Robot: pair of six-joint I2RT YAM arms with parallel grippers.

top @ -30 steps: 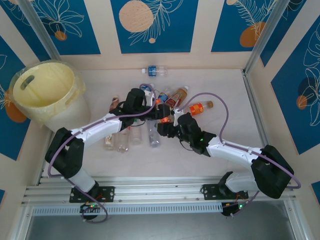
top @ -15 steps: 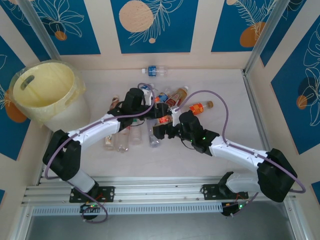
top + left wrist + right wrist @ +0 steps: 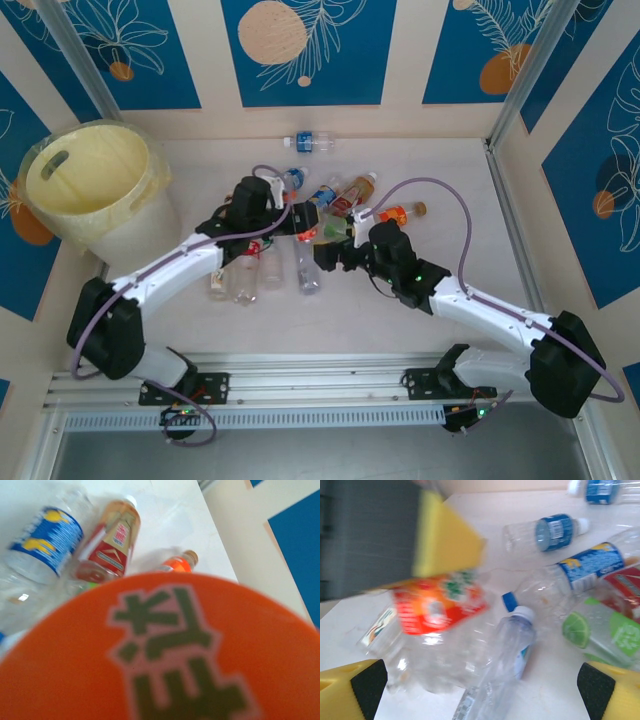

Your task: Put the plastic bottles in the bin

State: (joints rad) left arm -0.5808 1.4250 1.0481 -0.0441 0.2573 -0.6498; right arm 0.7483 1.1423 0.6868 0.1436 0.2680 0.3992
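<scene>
Arms reaching inward, left tool [image 3: 296, 230] clamped on orange-labelled bottle [image 3: 437, 605], right tool [image 3: 322, 252] spread wide.

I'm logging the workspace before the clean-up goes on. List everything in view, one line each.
bin: one, pale yellow with a clear liner, far left
lone bottle: one, clear with a blue label, lying by the far wall
bottle pile: at least eight, clear with blue, red, orange and green labels, mid-table
orange-label bottle: one, clear, in the left hand
table: one, white, between blue and cream walls
left hand: one, yellow fingers, shut on the orange-label bottle
right hand: one, yellow fingers with black pads, open over the pile
</scene>
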